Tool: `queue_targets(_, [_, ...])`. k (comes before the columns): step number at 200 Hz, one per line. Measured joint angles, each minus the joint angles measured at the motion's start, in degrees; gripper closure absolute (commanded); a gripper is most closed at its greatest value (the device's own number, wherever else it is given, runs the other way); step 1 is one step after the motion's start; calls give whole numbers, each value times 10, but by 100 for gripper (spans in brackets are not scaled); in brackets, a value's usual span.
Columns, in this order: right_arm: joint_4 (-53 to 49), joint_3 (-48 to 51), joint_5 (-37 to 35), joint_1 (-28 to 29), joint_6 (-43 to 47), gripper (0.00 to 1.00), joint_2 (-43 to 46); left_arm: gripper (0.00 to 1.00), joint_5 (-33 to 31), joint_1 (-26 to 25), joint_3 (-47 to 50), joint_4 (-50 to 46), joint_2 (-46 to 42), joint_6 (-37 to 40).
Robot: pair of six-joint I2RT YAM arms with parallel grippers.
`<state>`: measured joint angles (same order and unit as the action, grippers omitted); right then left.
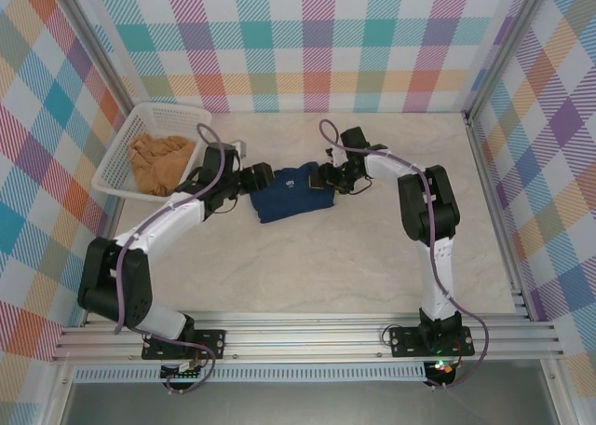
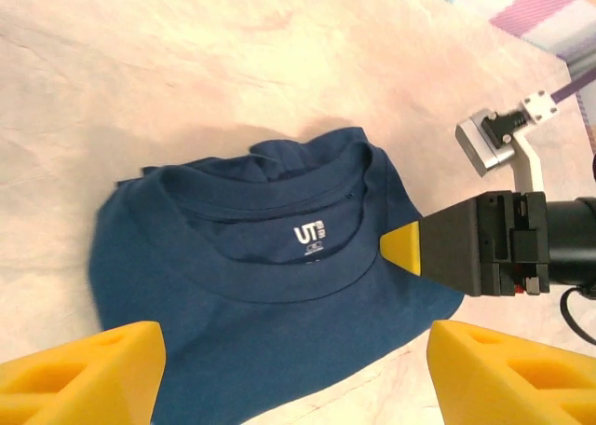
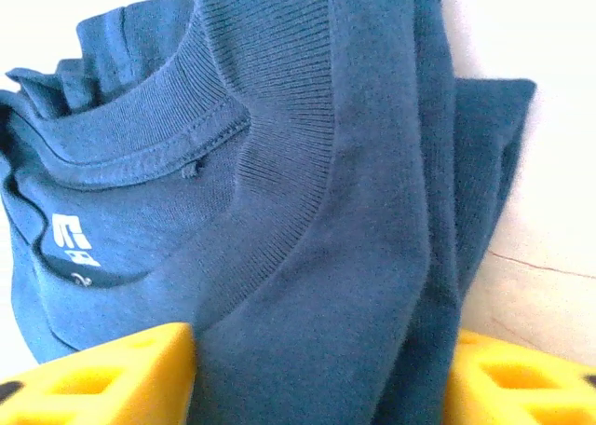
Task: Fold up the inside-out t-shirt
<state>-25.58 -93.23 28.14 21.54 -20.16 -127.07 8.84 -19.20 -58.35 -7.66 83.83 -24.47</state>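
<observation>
Top external view: the inside-out t-shirt (image 1: pixel 291 194) lies folded into a small navy bundle at the middle of the bench (image 1: pixel 326 276), between the two arms. The left gripper (image 2: pixel 296 350) hangs over its left edge with its fingers spread wide, holding nothing. The right gripper (image 1: pixel 323 176) has its fingers (image 3: pixel 102 378) partly apart astride the shirt's folded edge by the collar. Whether they pinch it I cannot tell.
</observation>
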Motion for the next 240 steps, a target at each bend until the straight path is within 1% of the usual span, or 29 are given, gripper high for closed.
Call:
queue_targets(7, [5,0,5,1,-6,55,-3,25,-5,3,4,-6,-8,-2])
queue_targets(28, [21,0,20,4,-21,71,-16,25,-15,7,13,-28,-21,-3])
queue_targets(58, [38,0,36,1,-34,89,-25,25,-24,10,23,-54,-45,-3])
queue_targets(68, [41,0,37,-4,-38,93,-25,25,-26,10,26,-60,-55,-3])
queue_targets(102, [32,0,28,-35,-15,94,-17,25,-39,10,31,-83,-82,-2])
queue_targets(135, [-21,-4,-36,-108,65,94,13,24,-46,10,43,-100,-94,-2])
queue_targets(156, [-72,-33,-115,-160,139,95,19,24,-51,10,45,-109,-100,0])
queue_targets(186, [-120,-88,-264,-216,246,94,19,24,-54,10,45,-118,-104,1])
queue_targets(200, [-134,-112,-318,-229,285,94,18,24,-54,10,45,-118,-104,1])
queue_targets(221, [-140,-149,-377,-238,332,93,8,24,-54,10,45,-118,-104,0])
queue_targets(240, [-144,-195,-424,-242,367,89,-19,24,-54,10,45,-118,-104,0])
